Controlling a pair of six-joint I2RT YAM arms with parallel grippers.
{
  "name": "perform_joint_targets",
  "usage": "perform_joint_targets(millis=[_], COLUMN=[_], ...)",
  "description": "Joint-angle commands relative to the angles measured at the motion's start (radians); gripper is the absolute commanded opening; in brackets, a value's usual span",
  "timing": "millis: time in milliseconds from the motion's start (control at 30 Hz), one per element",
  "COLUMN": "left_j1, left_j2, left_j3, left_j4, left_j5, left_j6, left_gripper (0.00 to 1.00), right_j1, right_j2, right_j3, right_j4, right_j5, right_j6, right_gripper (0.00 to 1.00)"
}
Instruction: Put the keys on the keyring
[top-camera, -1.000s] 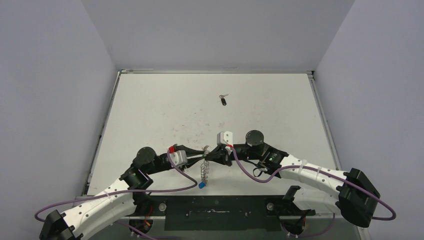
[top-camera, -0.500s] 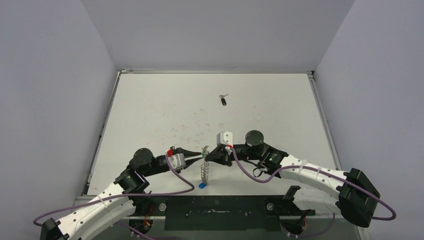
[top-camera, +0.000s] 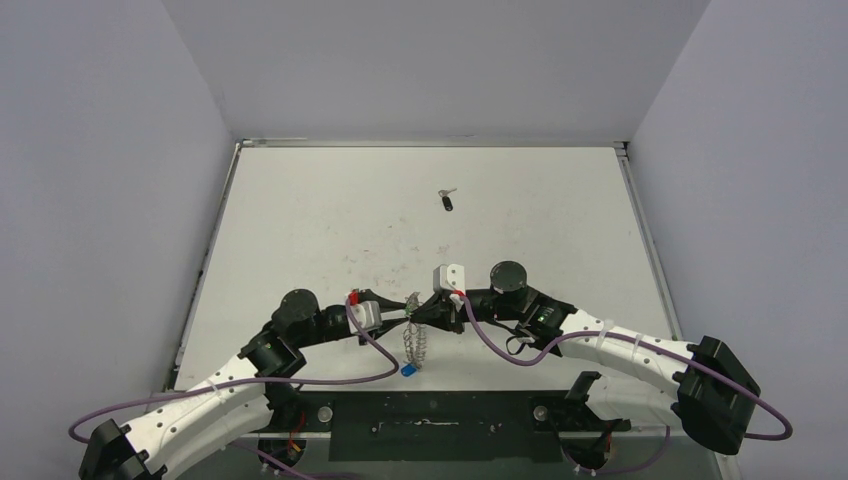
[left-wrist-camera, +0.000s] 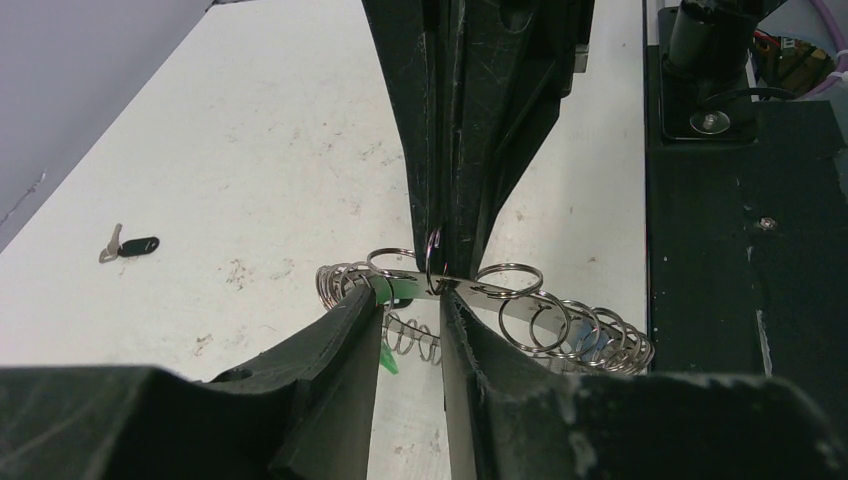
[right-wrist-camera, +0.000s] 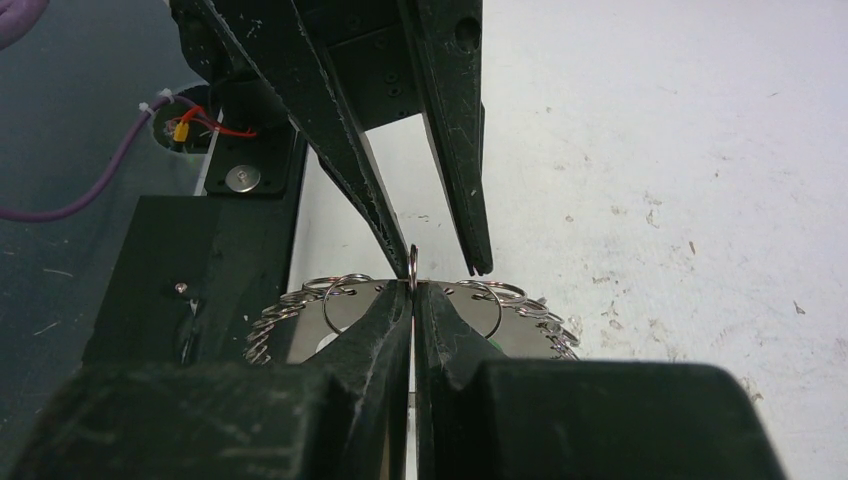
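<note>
Nearest the arm bases, the blue-headed key (top-camera: 408, 370) marks the low end of the keyring (top-camera: 416, 340). Whether that end rests on the tabletop (top-camera: 560, 220) or hangs just above it cannot be told. The keyring is suspended from the right hand (top-camera: 427, 311), whose jaws are pressed together on one small loop at the top of the looped rim. This grip appears meant to hold the rim upright and steady, so that a loop can be worked from the opposite side. The left hand (top-camera: 400, 312) faces it from the left with jaws apart, straddling the pinched loop and clamping nothing. Well beyond both hands, one black-headed key (top-camera: 447, 203) lies flat on the far tabletop, not yet threaded; no second one is visible. The top view gives this layout, and there the two hands meet only at the fingertips. The left wrist view shows the gap between the left fingers (left-wrist-camera: 345, 330) and a green piece (left-wrist-camera: 392, 360) among the loops. The right wrist view shows the right pads (right-wrist-camera: 385, 315) shut on the loop, with one left fingertip close beside it and the other standing clear.
</note>
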Motion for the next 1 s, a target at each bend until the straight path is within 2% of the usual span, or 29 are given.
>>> perform_joint_targets(millis=[0, 233, 367, 467, 767, 900, 967], left_j1=[-0.001, -0.002, 0.0, -0.002, -0.001, -0.002, -0.001], left_j2=[-0.003, -0.018, -0.022, -0.031, -0.033, -0.037, -0.036], left_j3=[0.057, 0.061, 0.067, 0.067, 0.065, 0.063, 0.064], left_j4=[0.095, 0.096, 0.087, 0.086, 0.08, 0.085, 0.094], left_j5=[0.036, 0.035, 0.039, 0.04, 0.041, 0.036, 0.033], left_j6=[-0.019, -0.03, -0.031, -0.03, -0.033, -0.04, -0.05], left_gripper=[0.26, 0.22, 0.31, 0.31, 0.14, 0.13, 0.18], right_j1=[0.007, 0.007, 0.008, 0.007, 0.009, 0.011, 0.014], right_j2=[-0.023, -0.02, -0.02, -0.02, -0.018, -0.017, -0.016], right_j3=[0.016, 0.015, 0.013, 0.013, 0.016, 0.015, 0.016], right_j4=[0.085, 0.085, 0.081, 0.083, 0.08, 0.079, 0.077], right_j5=[-0.017, -0.012, -0.005, -0.002, 0.001, 0.0, 0.001], right_j6=[-0.009, -0.009, -0.01, -0.009, -0.003, -0.001, -0.003], right_gripper=[0.0, 0.0, 0.0, 0.0, 0.0, 0.0, 0.0])
